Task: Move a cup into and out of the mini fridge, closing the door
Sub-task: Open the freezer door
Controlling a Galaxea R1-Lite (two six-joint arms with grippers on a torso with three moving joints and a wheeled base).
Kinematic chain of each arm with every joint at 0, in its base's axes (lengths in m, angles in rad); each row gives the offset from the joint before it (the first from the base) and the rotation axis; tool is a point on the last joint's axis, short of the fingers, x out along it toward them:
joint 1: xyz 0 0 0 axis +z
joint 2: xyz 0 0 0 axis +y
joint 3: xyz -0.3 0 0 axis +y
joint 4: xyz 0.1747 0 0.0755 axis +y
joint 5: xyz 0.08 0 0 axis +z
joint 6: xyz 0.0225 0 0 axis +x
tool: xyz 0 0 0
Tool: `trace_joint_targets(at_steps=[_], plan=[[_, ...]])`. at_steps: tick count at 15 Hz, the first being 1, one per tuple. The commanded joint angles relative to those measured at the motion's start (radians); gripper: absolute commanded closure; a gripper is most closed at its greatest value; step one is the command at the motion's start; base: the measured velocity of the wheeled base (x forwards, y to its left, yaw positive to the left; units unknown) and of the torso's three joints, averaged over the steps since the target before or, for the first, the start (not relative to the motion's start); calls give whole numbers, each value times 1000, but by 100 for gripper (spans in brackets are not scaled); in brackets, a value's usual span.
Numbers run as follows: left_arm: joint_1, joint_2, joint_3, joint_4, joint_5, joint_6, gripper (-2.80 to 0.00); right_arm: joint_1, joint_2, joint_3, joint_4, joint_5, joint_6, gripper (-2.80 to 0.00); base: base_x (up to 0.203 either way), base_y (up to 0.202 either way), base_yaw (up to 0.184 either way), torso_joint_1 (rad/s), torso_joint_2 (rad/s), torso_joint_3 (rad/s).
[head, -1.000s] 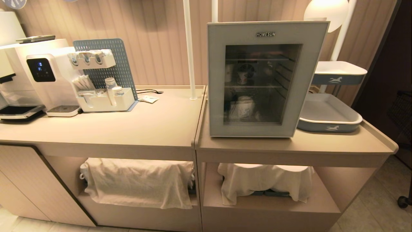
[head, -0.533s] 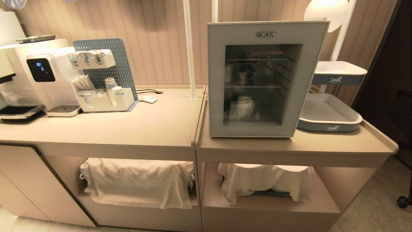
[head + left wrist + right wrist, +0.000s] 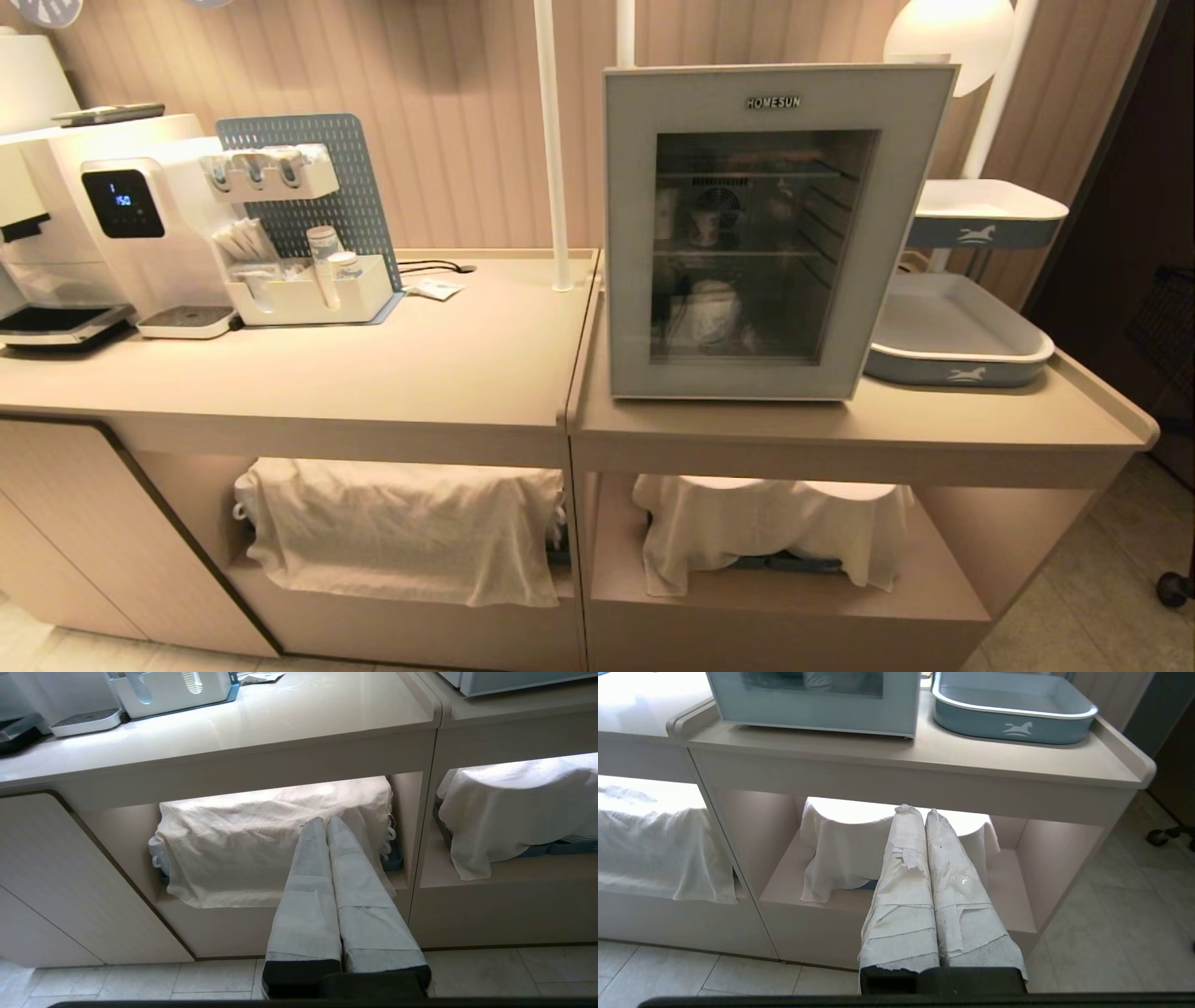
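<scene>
White box-shaped mini fridge [image 3: 775,233] stands upright on the right beige tabletop [image 3: 934,420], door [image 3: 630,233] fully closed — pale grey-white frame round a dark glass window, "HOMESUN" lettered at top. Through the glass: wire shelves, round rear fan, dim items on the upper and lower shelves. A small cup-like shape [image 3: 705,227] sits on the upper shelf near the fan; too dim to tell if it is the printed white paper cup.

Blue-grey tray with white rim and horse logo [image 3: 957,336] lies just beside the fridge's right side; a second tray [image 3: 985,213] sits raised behind it. Left tabletop carries a white water dispenser with black screen [image 3: 140,233] and a blue pegboard organiser with white bins [image 3: 303,233].

Neither arm shows in the head view. Left end effector [image 3: 326,823], fingers wrapped in white tape, clenched empty, held low in front of the open shelf under the left tabletop, where a white cloth [image 3: 271,849] drapes over items. Right end effector [image 3: 915,811], also tape-wrapped, clenched empty, low before the shelf under the fridge, facing another draped white cloth [image 3: 840,858].
</scene>
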Motion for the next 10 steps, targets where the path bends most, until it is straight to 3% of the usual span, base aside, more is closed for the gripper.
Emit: trace_joint_targets(at_steps=[1,10], plan=[[0,1,-1,2,-1,0,0,0,0,0,0,2,-1,0,80,-49,-12,-6,-5,2],[0,0,2,-1,-1,-4,0,0,0,0,0,2,-1,0,194,-183,1,2,2,1]])
